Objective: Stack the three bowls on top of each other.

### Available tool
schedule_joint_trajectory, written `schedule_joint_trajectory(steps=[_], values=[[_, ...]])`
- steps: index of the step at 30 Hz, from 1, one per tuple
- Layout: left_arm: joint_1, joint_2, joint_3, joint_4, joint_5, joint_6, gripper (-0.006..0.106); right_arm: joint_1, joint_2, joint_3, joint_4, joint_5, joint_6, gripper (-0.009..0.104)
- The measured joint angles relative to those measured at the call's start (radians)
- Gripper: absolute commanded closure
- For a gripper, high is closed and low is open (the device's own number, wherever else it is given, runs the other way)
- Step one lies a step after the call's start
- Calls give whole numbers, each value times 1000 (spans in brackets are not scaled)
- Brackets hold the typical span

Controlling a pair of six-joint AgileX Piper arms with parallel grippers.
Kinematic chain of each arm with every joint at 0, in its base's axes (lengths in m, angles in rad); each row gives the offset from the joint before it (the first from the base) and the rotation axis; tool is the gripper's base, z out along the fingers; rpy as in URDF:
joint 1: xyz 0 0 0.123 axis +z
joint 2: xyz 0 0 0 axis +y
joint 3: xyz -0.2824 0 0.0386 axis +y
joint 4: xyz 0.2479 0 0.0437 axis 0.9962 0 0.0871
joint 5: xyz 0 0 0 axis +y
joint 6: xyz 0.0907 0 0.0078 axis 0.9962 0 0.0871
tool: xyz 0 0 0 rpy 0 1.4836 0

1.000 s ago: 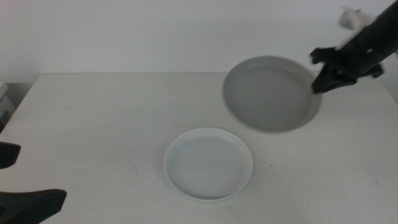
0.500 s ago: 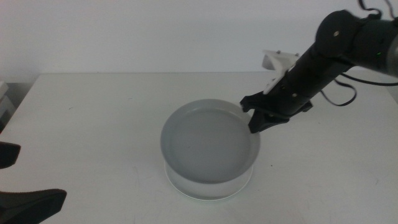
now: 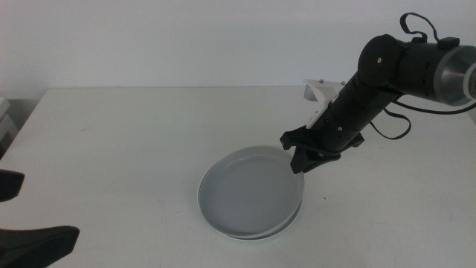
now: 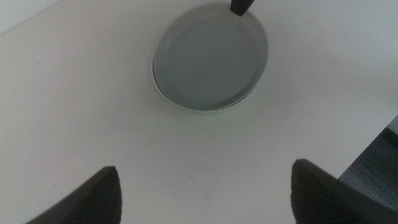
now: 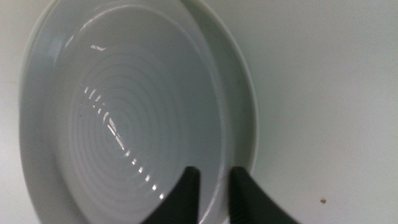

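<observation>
The right arm is reaching in from the right, angled down, its right gripper [image 3: 300, 158] pinching the far-right rim of the grey bowl [image 3: 249, 190] between nearly closed jaws. The left gripper [image 3: 26, 223] is waiting at the lower left edge, jaws spread wide. The grey bowl is sitting inside a paler bowl [image 3: 291, 219] at the table's [image 3: 119, 141] centre, slightly off-centre, covering all but a crescent of its rim. The grey bowl's shallow interior is showing faint concentric rings.
</observation>
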Motion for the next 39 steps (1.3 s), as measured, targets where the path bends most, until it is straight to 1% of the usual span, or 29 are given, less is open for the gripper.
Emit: schedule_joint_trajectory(steps=[4,6,8,10,13,17,20,23,25,27,29,32,34,36,39], values=[[0,0,0,1,-12,0,-4,8,0,0,7,0,-12,46],[0,0,0,2,-38,0,-4,8,-2,0,6,1,-13,38],[0,0,0,9,-55,-2,-4,8,-18,0,2,9,-15,32],[0,1,0,20,-60,-21,-4,6,-50,-9,1,19,-22,29],[0,28,-6,58,-90,-83,-4,-19,-116,-45,2,31,-26,29],[0,158,-109,154,-95,-208,-4,-93,-221,-99,2,59,-29,29],[6,295,-224,234,-87,-254,-4,-152,-314,-106,5,96,-57,29],[70,402,-335,285,-59,-274,-4,-196,-408,-61,16,120,-88,29],[147,438,-377,281,-40,-282,-4,-225,-475,-6,16,117,-103,29],[250,443,-388,251,-32,-260,-4,-262,-543,61,15,102,-127,29],[356,424,-377,204,-24,-198,-4,-304,-621,143,16,67,-154,29],[497,361,-305,100,-34,-98,-4,-357,-736,264,15,-1,-189,29],[566,301,-224,22,-65,-37,-4,-376,-804,353,15,-56,-201,29],[605,222,-116,-74,-122,40,-4,-382,-874,432,16,-121,-216,29],[618,104,35,-225,-257,179,-4,-382,-988,549,20,-223,-243,30]])
